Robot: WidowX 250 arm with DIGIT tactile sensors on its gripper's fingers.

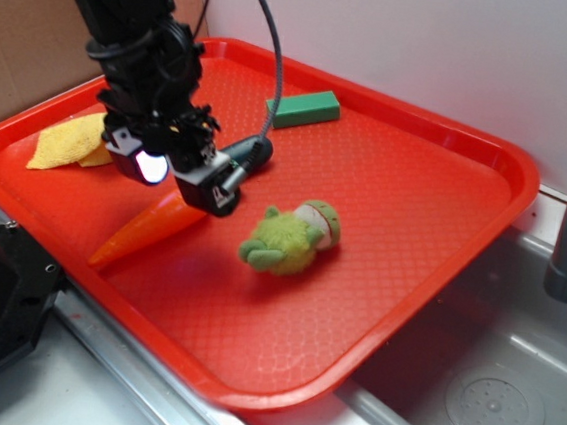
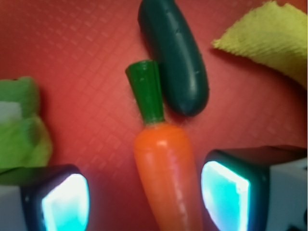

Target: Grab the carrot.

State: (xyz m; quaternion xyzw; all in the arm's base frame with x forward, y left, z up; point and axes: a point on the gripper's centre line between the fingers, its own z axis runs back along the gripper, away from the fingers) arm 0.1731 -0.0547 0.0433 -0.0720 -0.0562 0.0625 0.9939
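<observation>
Straddling the carrot, the gripper has its two fingers spread wide, one pad glowing at the lower left of the wrist view and the other at the lower right. The carrot's orange body runs up between them, nearer the right pad than the left, with red tray showing on both sides, so neither pad touches it and nothing is held. Its green stem points up and away from the fingers and lies just beside the lower end of a dark green vegetable, which stretches further away, slightly right of the carrot's line. Just beyond the left finger sits a fuzzy green plush; beyond the right finger, at the upper right, lies a yellow cloth. From the exterior view the gripper hangs low over the carrot, whose tapered tip points toward the tray's near-left rim. The plush lies near the tray's middle, the cloth by the left rim, and a green block toward the far side.
</observation>
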